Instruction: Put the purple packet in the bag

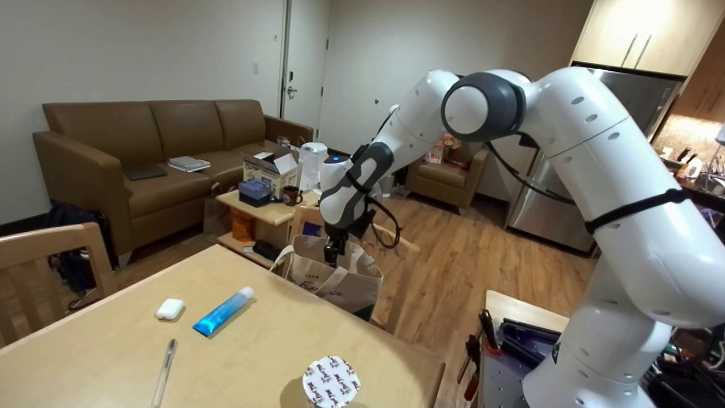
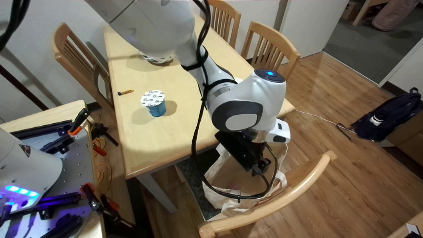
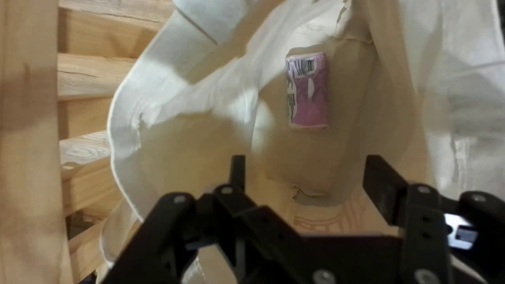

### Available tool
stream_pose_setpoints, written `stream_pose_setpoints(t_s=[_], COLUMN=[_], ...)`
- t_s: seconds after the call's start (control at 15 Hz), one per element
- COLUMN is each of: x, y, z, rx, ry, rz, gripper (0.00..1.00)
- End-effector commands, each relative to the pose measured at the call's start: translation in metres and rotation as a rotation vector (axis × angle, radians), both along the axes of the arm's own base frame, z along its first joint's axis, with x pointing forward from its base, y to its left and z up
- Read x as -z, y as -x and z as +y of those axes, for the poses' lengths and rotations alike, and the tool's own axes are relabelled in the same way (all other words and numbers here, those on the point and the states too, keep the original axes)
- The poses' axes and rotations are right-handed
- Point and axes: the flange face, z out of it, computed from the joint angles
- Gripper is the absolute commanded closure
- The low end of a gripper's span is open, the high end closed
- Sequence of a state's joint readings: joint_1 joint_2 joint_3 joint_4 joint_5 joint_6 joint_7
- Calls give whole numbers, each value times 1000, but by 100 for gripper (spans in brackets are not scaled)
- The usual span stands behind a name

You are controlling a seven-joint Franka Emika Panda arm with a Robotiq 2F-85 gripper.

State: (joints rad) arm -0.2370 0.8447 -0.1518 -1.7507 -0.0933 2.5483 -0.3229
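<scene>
The purple packet (image 3: 308,90) lies inside the bag (image 3: 197,146). Above it hangs the gripper (image 3: 305,171), spread wide. The bag stands on a chair (image 2: 299,191) beside the bench (image 1: 272,345), which carries a blue tube (image 1: 222,313), a pen (image 1: 165,372) and a cup (image 1: 331,381).

In an exterior view, the light wooden tabletop (image 1: 272,334) carried a white case (image 1: 170,309) and a blue tube (image 1: 222,312) near its far corner, a pen (image 1: 165,373) farther in, and an upright lidded cup (image 1: 331,382) toward its right corner. In an exterior view, a yellow stick (image 2: 125,92) lay near its left edge; a half-hidden patterned item (image 2: 161,60) sat farther back.
</scene>
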Motion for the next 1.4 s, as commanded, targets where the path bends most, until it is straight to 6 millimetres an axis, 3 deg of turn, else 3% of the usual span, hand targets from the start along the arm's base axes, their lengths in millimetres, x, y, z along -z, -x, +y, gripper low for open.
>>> stream_pose_setpoints(t_s=[0.0, 0.4, 0.8, 1.0, 1.33], x=[-30, -89, -145, -151, -134], y=[-9, -34, -56, -58, -56], z=[-4, 8, 55, 86, 148], rx=[-17, -74, -128, -157, -255], ry=[24, 55, -5, -57, -131], rz=[-20, -71, -95, -67, 23], gripper=[0, 0, 0, 0, 0])
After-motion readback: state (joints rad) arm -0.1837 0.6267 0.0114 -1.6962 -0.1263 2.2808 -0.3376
